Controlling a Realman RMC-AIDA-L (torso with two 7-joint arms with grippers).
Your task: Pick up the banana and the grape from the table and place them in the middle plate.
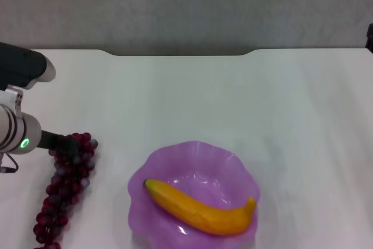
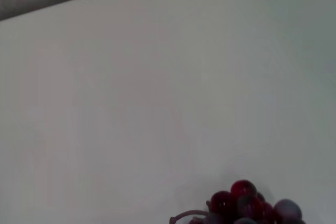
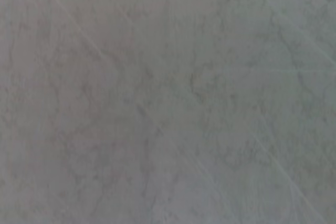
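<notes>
Purple and see-through, the middle plate (image 1: 195,158) sits low in the centre of my head view, its wavy rim spread like a flower on the white table (image 1: 233,97). The banana (image 1: 201,208) lies inside it, slanting from the plate's left side down towards its lower right, so that fruit is already in the dish.

The grape (image 1: 65,190) bunch lies on the table at the lower left of the frame, apart from the plate, running from the plate's height down to the bottom edge. My left gripper (image 1: 58,143) reaches in from the left edge and meets the top end of the bunch. Its dark tip blends into the berries there, and I cannot tell whether it is gripping the fruit or spread apart. In my left wrist view a few red grapes (image 2: 247,208) and a bit of stem peek in at the bottom edge, with bare table beyond.

My right gripper is out of sight; only a dark sliver shows at the far right edge of the head view.
</notes>
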